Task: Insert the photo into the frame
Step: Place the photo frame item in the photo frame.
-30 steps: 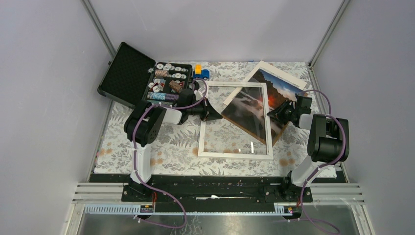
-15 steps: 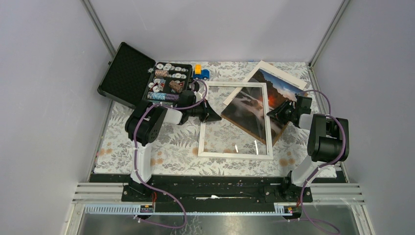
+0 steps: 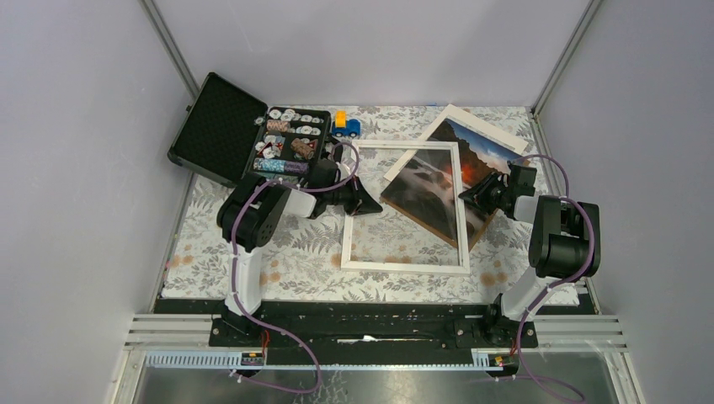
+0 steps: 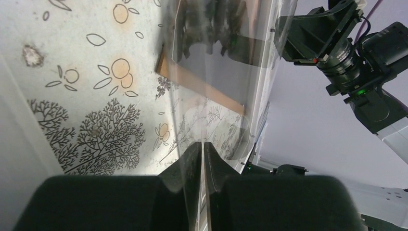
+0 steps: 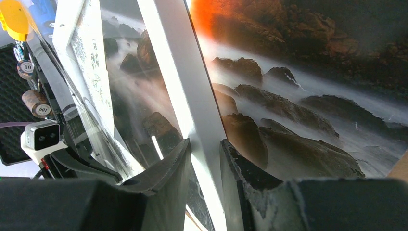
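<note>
The worktop (image 3: 278,252) has a cloth with leaves on it. In the middle lies the frame (image 3: 404,267), big and white, with a see-through pane. The photo (image 3: 487,158) lies flat on the worktop toward the far right, turned at a slant. Its left part is under the frame and its right part sticks out past the frame's right side. A cream mat board (image 3: 484,124) lies just beyond the photo, partly under it. An open black case (image 3: 215,126) sits at the far left. The right gripper (image 3: 482,195) is at the frame's right side, and its jaws pinch the white rail. The left gripper (image 3: 369,204) is at the frame's left side. Its jaws are almost pressed together, with only a thin slit. I cannot tell if they pinch the pane. A little blue and yellow toy truck (image 3: 345,125) stands at the far edge, just right of the case.
</note>
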Available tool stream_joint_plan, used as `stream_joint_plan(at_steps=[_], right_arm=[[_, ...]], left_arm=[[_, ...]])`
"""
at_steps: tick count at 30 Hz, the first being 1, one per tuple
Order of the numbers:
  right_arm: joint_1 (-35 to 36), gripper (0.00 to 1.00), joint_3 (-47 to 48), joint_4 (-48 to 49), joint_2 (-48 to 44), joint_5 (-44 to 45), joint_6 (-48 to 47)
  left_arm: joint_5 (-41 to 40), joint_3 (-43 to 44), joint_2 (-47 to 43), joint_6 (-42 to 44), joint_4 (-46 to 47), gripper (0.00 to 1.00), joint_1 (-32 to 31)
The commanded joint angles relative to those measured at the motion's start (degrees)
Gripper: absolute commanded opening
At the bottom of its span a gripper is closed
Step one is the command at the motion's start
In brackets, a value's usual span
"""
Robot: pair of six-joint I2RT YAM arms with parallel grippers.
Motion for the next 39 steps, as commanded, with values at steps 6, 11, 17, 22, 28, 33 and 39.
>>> stream_joint_plan(at_steps=[6, 11, 17, 22, 28, 33, 39], right_arm=[[0.43, 0.36, -0.74, 0.06, 0.6, -2.4, 0.31], [0.41, 0.36, -0.78, 0.0, 0.41, -2.21, 0.18], [0.41, 0.36, -0.65, 0.02, 0.62, -2.21, 0.25], [0.41, 0.37, -0.66, 0.06, 0.58, -2.3, 0.1], [0.41, 0.37, -0.7, 0.06, 0.49, -2.26, 0.09], [0.41, 0.37, -0.73, 0.06, 0.49, -2.21, 0.0], [0.41, 0.37, -0.59, 0.06, 0.29, -2.28, 0.03]], left_arm=[[-1.78, -0.53, -2.66, 1.36, 2.44, 0.16, -0.76], [-2.62, -0.22, -3.53, 3.42, -0.18, 0.2, -0.72], [-3.61, 0.61, -4.35, 5.56, -3.34, 0.32, -0.64], [-5.1, 2.05, -5.28, 8.8, -7.62, 0.4, -0.59], [-6.75, 2.82, -6.68, 11.34, -11.41, 0.47, -0.64], [-7.84, 3.3, -7.93, 12.95, -13.62, 0.56, -0.63], [-10.1, 3.91, -9.62, 14.52, -16.61, 0.66, -0.63]])
